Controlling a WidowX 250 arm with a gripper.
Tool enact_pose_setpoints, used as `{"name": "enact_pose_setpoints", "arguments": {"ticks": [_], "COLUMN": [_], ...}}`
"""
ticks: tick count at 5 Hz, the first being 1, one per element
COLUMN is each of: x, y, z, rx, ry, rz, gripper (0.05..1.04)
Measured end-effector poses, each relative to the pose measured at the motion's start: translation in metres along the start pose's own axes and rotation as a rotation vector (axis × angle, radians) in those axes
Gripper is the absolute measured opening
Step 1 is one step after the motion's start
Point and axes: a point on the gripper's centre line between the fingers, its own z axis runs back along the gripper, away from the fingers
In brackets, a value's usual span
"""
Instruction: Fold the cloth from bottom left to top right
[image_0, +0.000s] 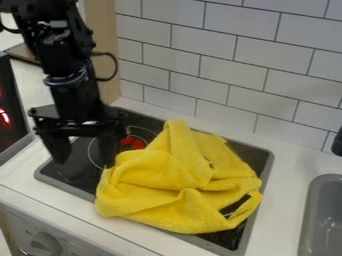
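- Yellow cloth, right here on the dark stove top, bunched up in thick, soft folds!
- One tall fold peaks toward the tiled wall, while the lower left corner laps over the stove's front rim.
- And look at the lower right: a loop in the fabric, with black stove surface peeking through.
- Just to the cloth's left, the black gripper hangs down, open, its two fingers spread wide; one is right by the cloth's left edge, and whether they touch, I can't tell.
- Behind that finger, a red patch glows out on a burner ring.
- Around the stove runs the white counter, with a grey sink over at the right.
- Down in the lower left corner, a round knob on the front panel.
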Motion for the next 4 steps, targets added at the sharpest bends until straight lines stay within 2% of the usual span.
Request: {"name": "enact_pose_setpoints", "arguments": {"ticks": [2, 3, 4], "x": [-0.001, -0.002, -0.001], "y": [0.016, 0.019, 0.016], "z": [-0.019, -0.032, -0.048], "rx": [0.095, 0.106, 0.088], "ry": [0.027, 0.059, 0.102], "rz": [0.012, 0.032, 0.071], "gripper": [0.999, 0.999, 0.999]}}
